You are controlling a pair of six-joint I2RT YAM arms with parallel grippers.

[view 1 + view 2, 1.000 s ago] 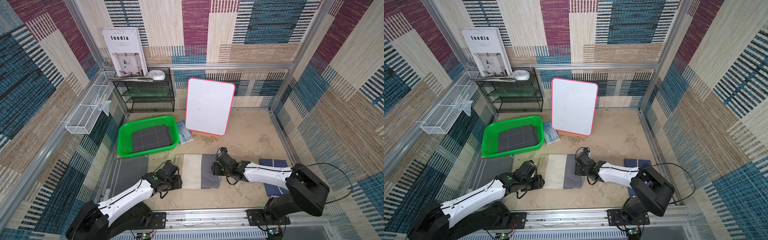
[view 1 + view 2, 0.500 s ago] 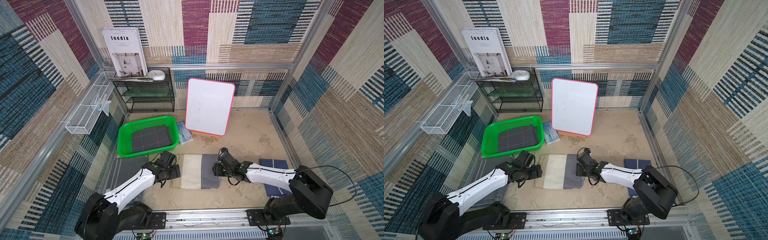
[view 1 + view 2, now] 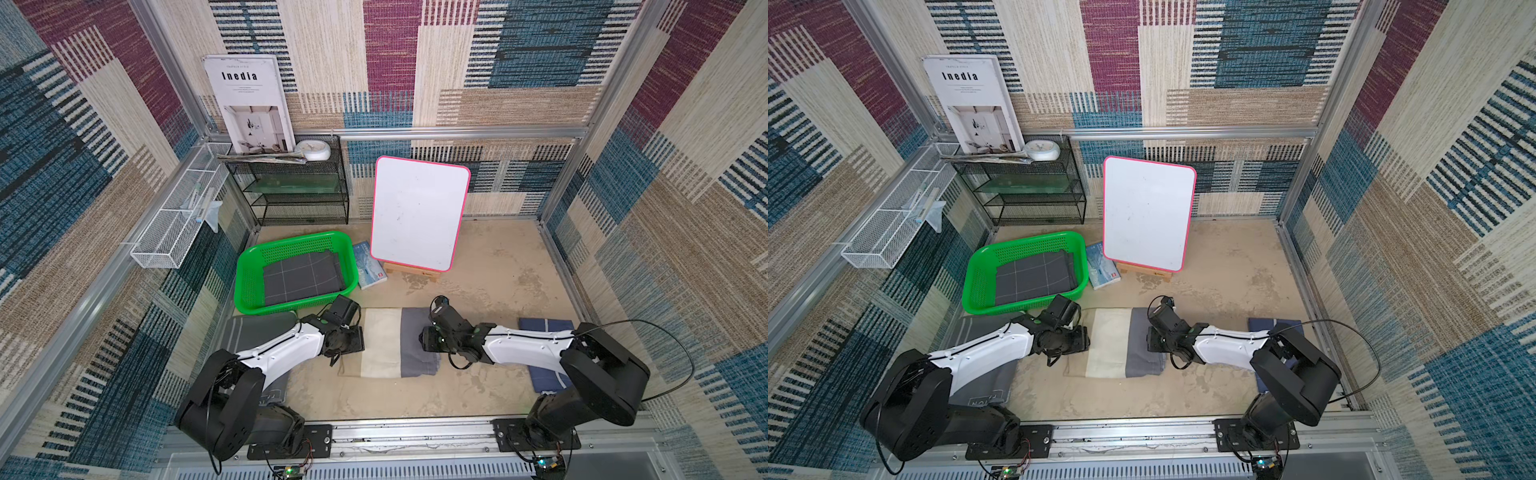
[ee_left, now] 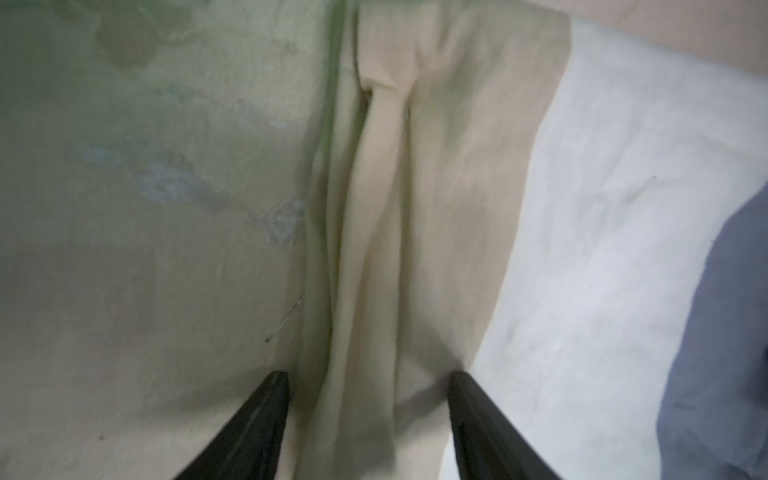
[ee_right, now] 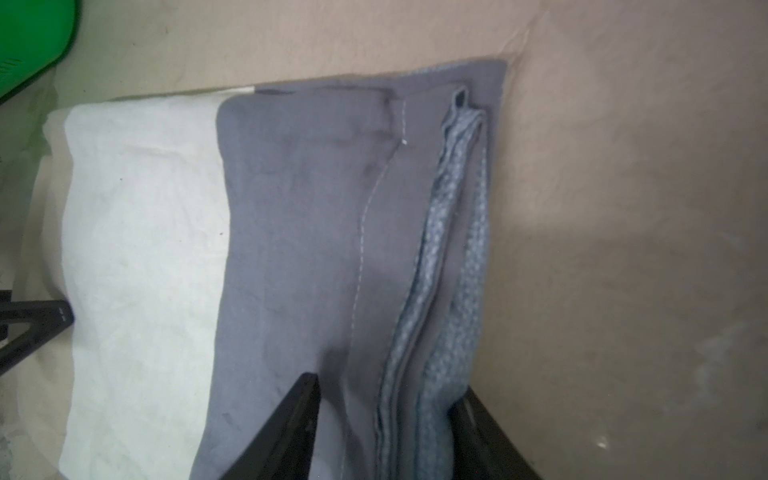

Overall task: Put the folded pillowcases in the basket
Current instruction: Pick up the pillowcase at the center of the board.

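Note:
The folded pillowcase lies flat mid-table, banded beige, white and grey. My left gripper is down on its beige left edge; in the left wrist view its open fingers straddle a bunched ridge of beige cloth. My right gripper is on the grey right edge; its open fingers flank the stacked grey folds, one fingertip against the fold edge. The green basket stands behind and to the left, holding a dark checked cloth.
A pink-framed whiteboard stands behind the pillowcase, a blue book beside the basket. A black wire shelf and a white wire rack line the back left. A grey cloth lies under the left arm, a navy one under the right.
My left gripper has moved from the pillowcase's front left corner back along its left edge, widened, then narrowed. The right gripper stayed on the grey edge and its jaws have narrowed.

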